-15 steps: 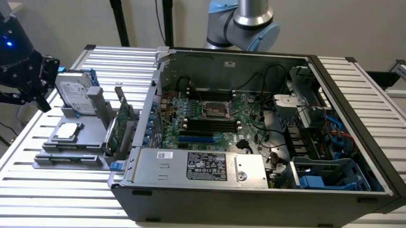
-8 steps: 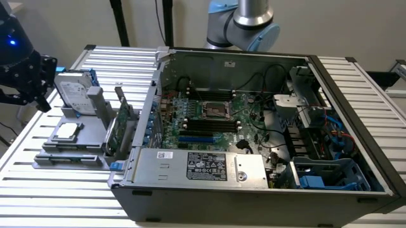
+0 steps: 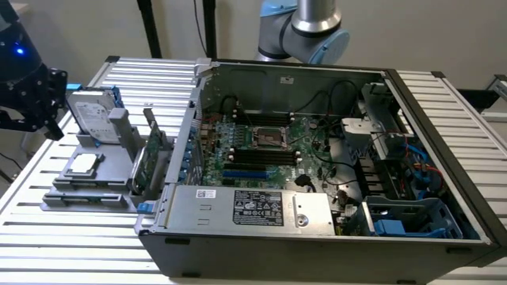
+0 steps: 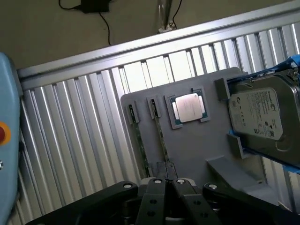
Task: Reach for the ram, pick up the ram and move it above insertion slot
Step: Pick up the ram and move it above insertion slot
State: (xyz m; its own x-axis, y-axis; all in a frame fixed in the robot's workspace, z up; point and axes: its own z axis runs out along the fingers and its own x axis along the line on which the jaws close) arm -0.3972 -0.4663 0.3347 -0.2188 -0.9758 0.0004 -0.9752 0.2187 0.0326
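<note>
Ram (image 4: 162,138) stood on edge in a slot of the grey holder (image 4: 197,154) on the slatted desk (image 4: 70,140), beside a like stick (image 4: 139,140). Gripper (image 4: 167,183) hung above the holder, apart from it, jaws pressed together on nothing. Judged light, stiff, brittle. Best pinched across its flat faces, mid-length, near the upper edge.

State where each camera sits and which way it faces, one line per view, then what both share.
Exterior view: off the arm, raised beside the open computer case, looking down into it; an arm joint shows behind.
Wrist view: on the wrist, looking down past the gripper at the grey tray.
Shared: the grey tray, its hard drive and processor chip.
</note>
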